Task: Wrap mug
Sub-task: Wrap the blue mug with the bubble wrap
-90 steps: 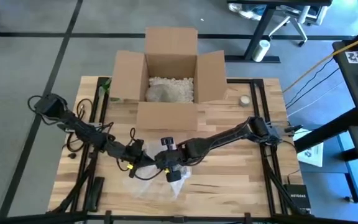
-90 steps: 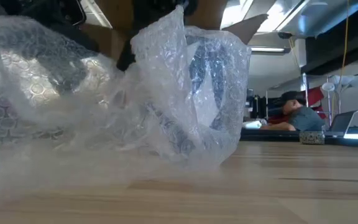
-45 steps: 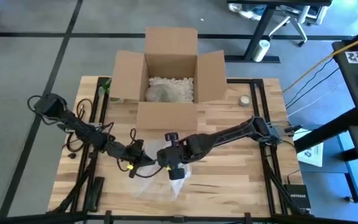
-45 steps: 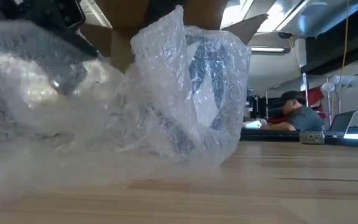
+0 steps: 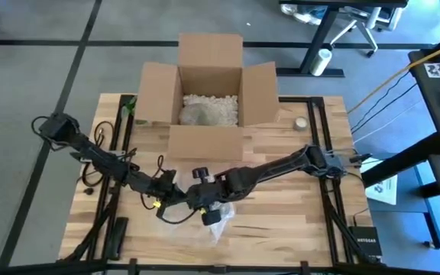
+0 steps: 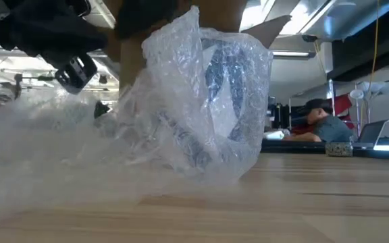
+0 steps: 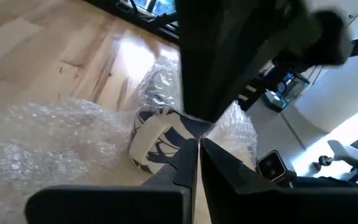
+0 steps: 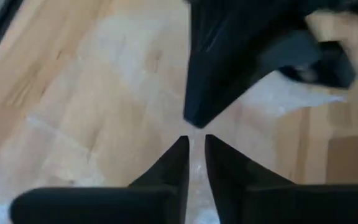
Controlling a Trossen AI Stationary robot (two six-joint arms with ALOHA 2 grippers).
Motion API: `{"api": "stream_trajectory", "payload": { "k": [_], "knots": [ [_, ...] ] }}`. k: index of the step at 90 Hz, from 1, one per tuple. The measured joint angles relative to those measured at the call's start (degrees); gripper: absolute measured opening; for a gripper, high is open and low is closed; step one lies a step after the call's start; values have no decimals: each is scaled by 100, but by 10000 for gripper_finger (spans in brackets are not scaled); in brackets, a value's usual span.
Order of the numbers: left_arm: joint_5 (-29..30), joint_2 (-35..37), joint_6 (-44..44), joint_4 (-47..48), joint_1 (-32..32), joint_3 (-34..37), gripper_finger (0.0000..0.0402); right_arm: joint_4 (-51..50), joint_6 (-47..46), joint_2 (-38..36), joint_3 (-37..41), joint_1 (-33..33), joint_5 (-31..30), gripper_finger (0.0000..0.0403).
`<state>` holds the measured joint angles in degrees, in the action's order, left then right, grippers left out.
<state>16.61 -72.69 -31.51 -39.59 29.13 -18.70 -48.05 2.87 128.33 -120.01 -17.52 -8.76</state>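
The mug [image 6: 218, 81], white with dark blue markings, stands upright on the table inside a loose shell of clear bubble wrap [image 6: 181, 135]. The left part of the wrap lies low on the wood [image 6: 39, 142]. In the left wrist view my left gripper [image 7: 197, 146] is shut, its tips just before the mug [image 7: 151, 140] and the wrap around it. My right gripper [image 8: 195, 143] is shut above the flat wrap [image 8: 104, 93], with the left arm close in front of it. From above, both grippers [image 5: 176, 201] [image 5: 198, 205] meet over the wrap [image 5: 208, 225]. My left gripper's shut tips stand at the wrap beside the mug's lower side [image 7: 166, 155]; whether they touch it I cannot tell. My right gripper's shut fingers hang over the flat wrap; whether a layer lies between them I cannot tell.
An open cardboard box [image 5: 208, 95] with packing fill stands at the table's far middle. A small round thing [image 5: 300, 122] lies at the far right. Bare wood lies to the right of the mug [image 6: 329, 189]. A person sits in the room behind [image 6: 323, 125].
The wrap's left part, held high a second ago, has sunk down onto the table; the shell around the mug has stayed in place. My left gripper now shows above the flattened wrap in the low view.
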Motion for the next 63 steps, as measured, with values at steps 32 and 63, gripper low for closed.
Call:
{"api": "stream_trajectory", "payload": {
  "k": [32, 63],
  "knots": [
    [1207, 1889, -1034, 3759, 228, 0, 0, -38, -159, 27, -6, 35, -216, 85],
    [1605, 2769, -3239, 6896, 812, 0, 0, -55, -174, 27, -5, 35, -227, 85]
  ]
}}
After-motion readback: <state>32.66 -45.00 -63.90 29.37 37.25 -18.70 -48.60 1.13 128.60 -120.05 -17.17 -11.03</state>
